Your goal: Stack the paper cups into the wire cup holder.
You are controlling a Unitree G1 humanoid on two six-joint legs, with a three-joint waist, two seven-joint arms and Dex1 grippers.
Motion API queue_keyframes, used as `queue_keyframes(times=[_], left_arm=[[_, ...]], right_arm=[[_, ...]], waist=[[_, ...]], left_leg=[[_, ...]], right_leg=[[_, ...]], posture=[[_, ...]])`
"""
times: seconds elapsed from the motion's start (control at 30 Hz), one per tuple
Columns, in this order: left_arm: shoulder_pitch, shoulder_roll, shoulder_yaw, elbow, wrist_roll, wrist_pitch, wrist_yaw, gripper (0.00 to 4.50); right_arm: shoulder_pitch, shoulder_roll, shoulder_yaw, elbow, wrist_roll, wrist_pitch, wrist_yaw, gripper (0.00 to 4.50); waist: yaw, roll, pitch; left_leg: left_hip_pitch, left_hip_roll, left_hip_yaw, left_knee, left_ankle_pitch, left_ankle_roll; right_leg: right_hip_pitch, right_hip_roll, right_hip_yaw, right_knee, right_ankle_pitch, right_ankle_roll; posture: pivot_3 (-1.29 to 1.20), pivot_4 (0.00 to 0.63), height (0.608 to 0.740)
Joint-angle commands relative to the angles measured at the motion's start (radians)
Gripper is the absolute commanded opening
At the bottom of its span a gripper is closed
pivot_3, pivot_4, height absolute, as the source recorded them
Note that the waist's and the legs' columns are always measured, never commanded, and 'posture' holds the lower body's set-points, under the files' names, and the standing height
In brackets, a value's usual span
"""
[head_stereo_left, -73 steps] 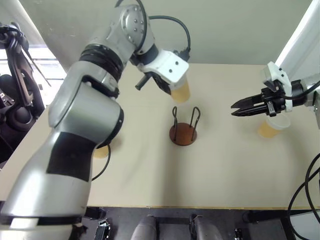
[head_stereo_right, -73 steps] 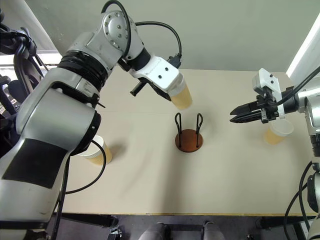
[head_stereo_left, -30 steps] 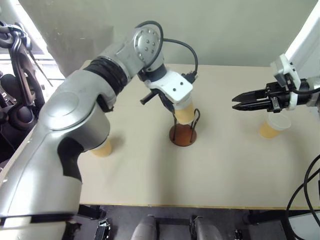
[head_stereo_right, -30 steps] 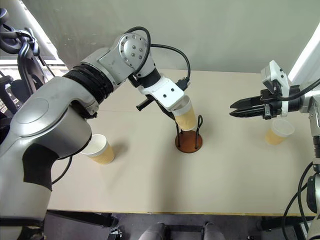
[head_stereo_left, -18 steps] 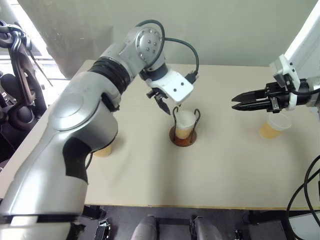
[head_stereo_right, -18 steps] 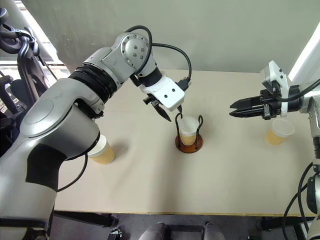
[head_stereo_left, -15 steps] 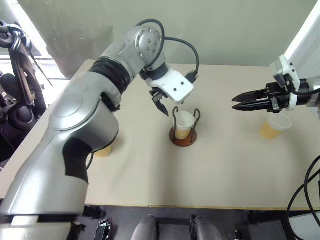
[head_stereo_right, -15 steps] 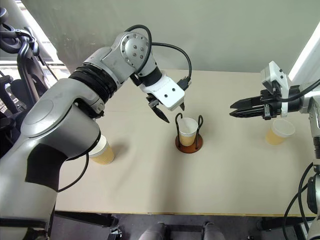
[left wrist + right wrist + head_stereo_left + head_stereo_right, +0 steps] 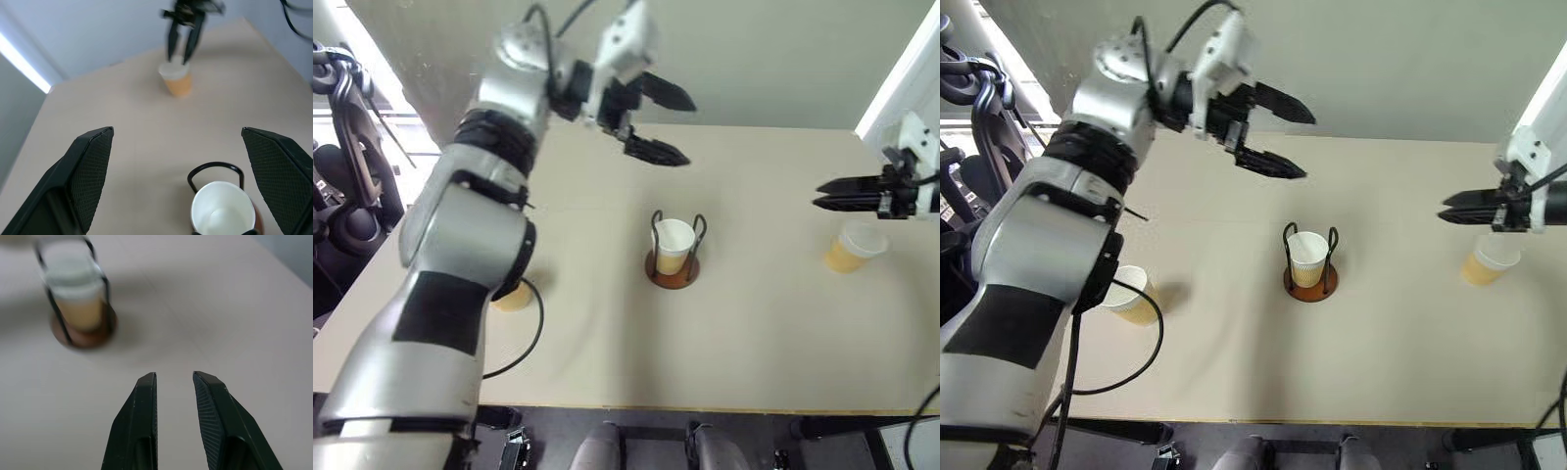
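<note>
Left cup: a paper cup (image 9: pixel 1131 296) stood upright near the table's left edge, partly hidden behind the robot's left arm, well apart from the holder.

Left gripper: the left gripper (image 9: pixel 1285 139) hung in the air above the far part of the table, up and to the left of the holder. Its two black fingers (image 9: pixel 90 171) were spread wide, with nothing between them.

Holder: the wire cup holder (image 9: pixel 673 267) sat near the middle of the table (image 9: pixel 607 343), its round reddish-brown base flat on the top and its two dark wire loops upright.

Cup in holder: one paper cup (image 9: pixel 674 244) stood upright on the base between the loops, white inside facing up, rim at about the height of the loop tops. No gripper touched it.

Right gripper: the right gripper (image 9: pixel 822 194) was over the table's right side, pointing toward the middle. Its fingers (image 9: pixel 142 421) had only a narrow gap between them and gripped nothing.

Right cup: a third paper cup (image 9: pixel 851 246) stood upright near the right edge, just below the right gripper's fingers in the head views, with no contact that I could make out.
</note>
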Motion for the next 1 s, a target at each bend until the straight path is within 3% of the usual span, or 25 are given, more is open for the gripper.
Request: queue_keyframes(times=[0.03,0.37,0.63,0.9,1.0], left_arm=[[0.020,0.012,0.063,-0.069,0.015,0.081,-0.043,4.48],[0.079,0.036,0.029,-0.184,0.007,0.158,-0.046,4.48],[0.091,0.055,-0.001,-0.204,0.008,0.172,-0.046,4.48],[0.090,0.054,-0.012,-0.204,0.006,0.171,-0.046,4.48],[0.089,0.054,-0.014,-0.201,0.008,0.168,-0.046,4.50]], right_arm=[[-0.060,-0.031,0.059,0.094,-0.112,-0.141,0.008,1.12],[-0.226,-0.004,0.208,0.408,-0.343,-0.399,0.069,1.12],[-0.266,0.002,0.224,0.471,-0.394,-0.428,0.141,1.12],[-0.278,-0.003,0.230,0.532,-0.456,-0.457,0.097,1.12],[-0.287,-0.003,0.228,0.544,-0.474,-0.473,0.085,1.74]], waist=[[-0.001,0.000,0.000],[-0.002,0.003,0.001],[-0.002,0.004,0.001],[-0.002,0.004,0.001],[-0.002,0.004,0.001]], left_leg=[[0.001,0.000,0.001,0.000,0.000,0.000],[0.001,0.001,0.002,-0.001,0.000,0.001],[0.002,0.002,0.003,-0.001,0.000,0.002],[0.001,0.002,0.002,-0.001,0.000,0.002],[0.001,0.002,0.002,-0.001,0.000,0.002]], right_leg=[[0.000,0.000,0.000,0.000,0.000,0.000],[-0.001,0.000,0.001,0.000,0.002,0.000],[-0.001,0.000,0.001,-0.001,0.003,-0.001],[-0.001,-0.001,0.001,-0.002,0.004,-0.002],[-0.001,-0.001,0.000,-0.003,0.005,-0.003]], posture=[[0.00,0.150,0.740],[0.00,0.150,0.740],[0.00,0.150,0.740],[0.00,0.150,0.740],[0.00,0.150,0.740]])
